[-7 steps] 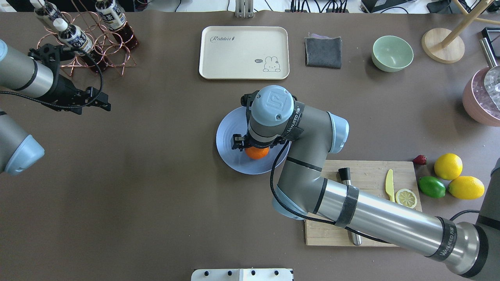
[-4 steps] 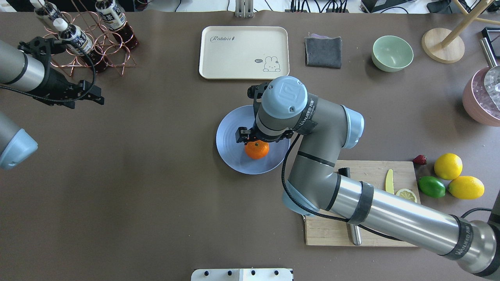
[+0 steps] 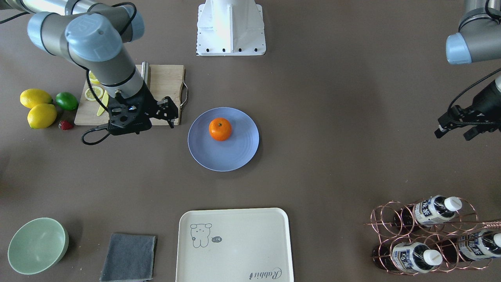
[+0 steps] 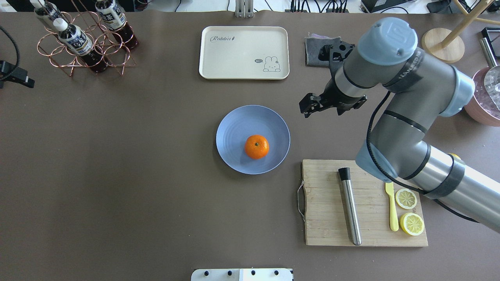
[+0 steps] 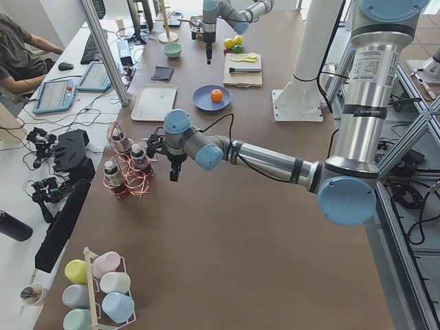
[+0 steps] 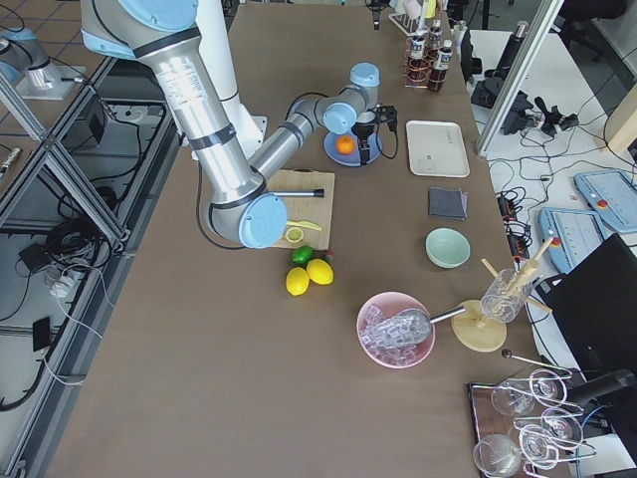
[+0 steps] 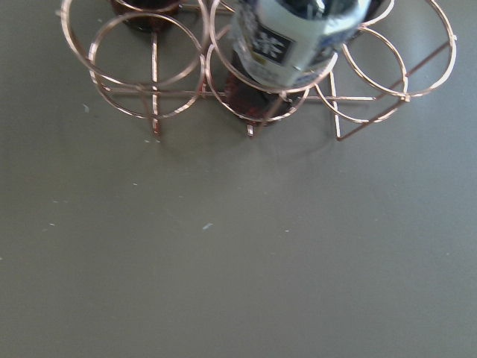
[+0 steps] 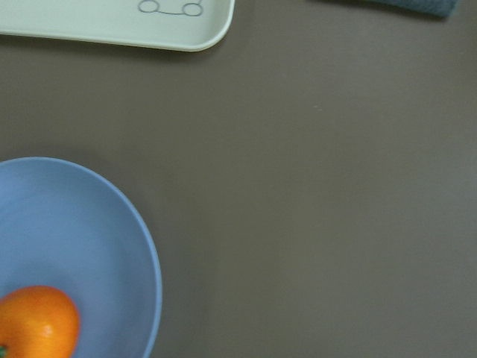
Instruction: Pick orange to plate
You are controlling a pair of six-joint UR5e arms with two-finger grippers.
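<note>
The orange rests by itself on the periwinkle-blue plate, slightly toward the plate's near-right side; in the front view the orange lies stem up on the plate. My right gripper hangs open and empty above the bare table, well to the right of the plate and beyond it. Its wrist view catches the plate's rim and part of the orange. My left gripper is open and empty at the table's far left, beside the bottle rack.
A cream tray, a grey cloth and a green bowl lie along the far edge. The cutting board carries a metal rod, a yellow knife and lemon slices. The copper bottle rack stands far left.
My right gripper has let go of the orange, risen and swung away to the right, which leaves the fruit on the plate. The left arm has drawn back toward the left edge.
</note>
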